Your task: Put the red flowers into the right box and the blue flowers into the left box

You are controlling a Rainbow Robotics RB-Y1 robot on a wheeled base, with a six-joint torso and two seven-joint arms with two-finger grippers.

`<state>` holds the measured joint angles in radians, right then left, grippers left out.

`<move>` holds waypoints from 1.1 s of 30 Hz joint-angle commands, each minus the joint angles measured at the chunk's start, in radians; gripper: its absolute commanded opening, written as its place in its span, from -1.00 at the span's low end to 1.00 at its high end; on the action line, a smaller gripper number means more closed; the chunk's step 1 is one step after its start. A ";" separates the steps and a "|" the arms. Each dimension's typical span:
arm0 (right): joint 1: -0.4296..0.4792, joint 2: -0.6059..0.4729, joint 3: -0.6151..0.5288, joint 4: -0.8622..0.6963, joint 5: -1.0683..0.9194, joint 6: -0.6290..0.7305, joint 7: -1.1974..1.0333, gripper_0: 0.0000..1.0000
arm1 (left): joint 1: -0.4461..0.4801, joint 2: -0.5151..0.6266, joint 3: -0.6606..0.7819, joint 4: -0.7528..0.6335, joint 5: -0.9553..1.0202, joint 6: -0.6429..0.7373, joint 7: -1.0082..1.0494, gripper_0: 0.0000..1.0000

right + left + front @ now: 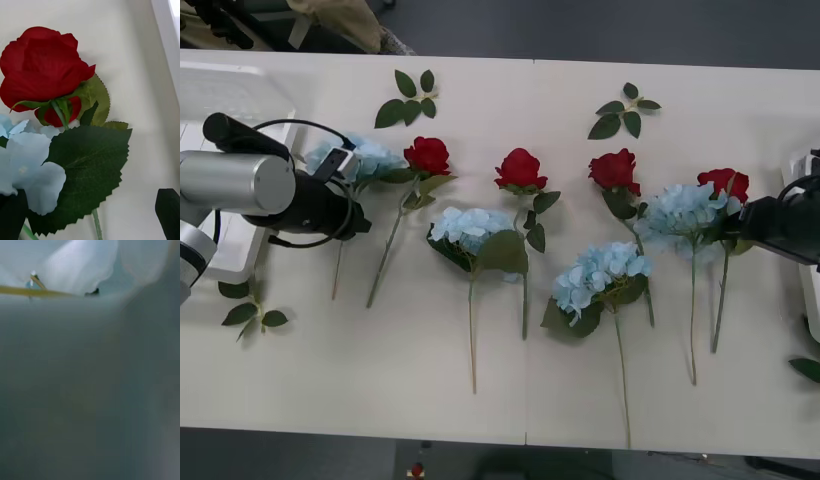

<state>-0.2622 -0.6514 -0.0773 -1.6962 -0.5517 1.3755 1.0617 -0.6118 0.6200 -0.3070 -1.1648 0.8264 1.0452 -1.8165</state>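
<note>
Eight flowers lie in a loose row across the pale desk, stems pointing toward the near edge. Four red flowers sit slightly farther back; the blue flowers lie among them, one at the left end of the row, two nearer the middle and one just left of the rightmost rose. None has gone into a box yet. The left box shows at the far left, and a sliver of the right box at the right edge.

The left gripper is at the leftmost hydrangea, close to the stem just below its petals; whether its fingers have closed on anything I cannot tell. The right gripper hovers over the rightmost rose and the big leaf below it, fingers spread wide at either side, holding nothing.

These look feather-light. The blooms are soft fabric that would crush or slip if squeezed, and the leaves just fold away. I would judge the thin stem just under the head to be the best hold: stiffer, though narrow and easy to miss, and the long tail may swing when lifted.
</note>
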 commanded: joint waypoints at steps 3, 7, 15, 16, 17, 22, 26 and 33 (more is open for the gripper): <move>-0.022 -0.031 0.054 0.012 0.030 -0.062 0.004 1.00 | -0.026 0.006 0.011 -0.009 -0.015 -0.013 -0.011 -0.77; -0.023 -0.031 0.094 0.035 0.032 -0.113 0.011 1.00 | -0.026 0.006 0.013 -0.009 -0.020 -0.013 -0.009 -0.99; -0.028 -0.031 0.133 0.073 0.030 -0.171 0.026 1.00 | -0.026 0.007 0.013 -0.007 -0.035 -0.013 -0.011 -1.00; -0.031 -0.031 0.139 0.084 0.038 -0.177 0.027 1.00 | -0.026 0.007 0.013 -0.007 -0.036 -0.013 -0.011 -1.00; -0.032 -0.031 0.143 0.092 0.041 -0.182 0.031 1.00 | -0.026 0.006 0.013 -0.007 -0.039 -0.013 -0.011 -1.00; -0.040 -0.031 0.160 0.147 0.044 -0.237 0.043 1.00 | -0.028 0.015 0.013 -0.009 -0.052 -0.017 -0.011 -1.00; -0.040 -0.031 0.168 0.162 0.049 -0.266 0.052 1.00 | -0.042 0.058 0.013 -0.033 -0.052 -0.005 -0.020 -1.00; -0.058 -0.031 0.200 0.233 0.045 -0.348 0.070 1.00 | -0.057 0.185 0.019 -0.217 -0.032 0.171 -0.026 -1.00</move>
<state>-0.2867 -0.6516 0.1071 -1.4812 -0.5058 1.0431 1.0782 -0.6189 0.7346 -0.3069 -1.2990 0.7850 1.1718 -1.8165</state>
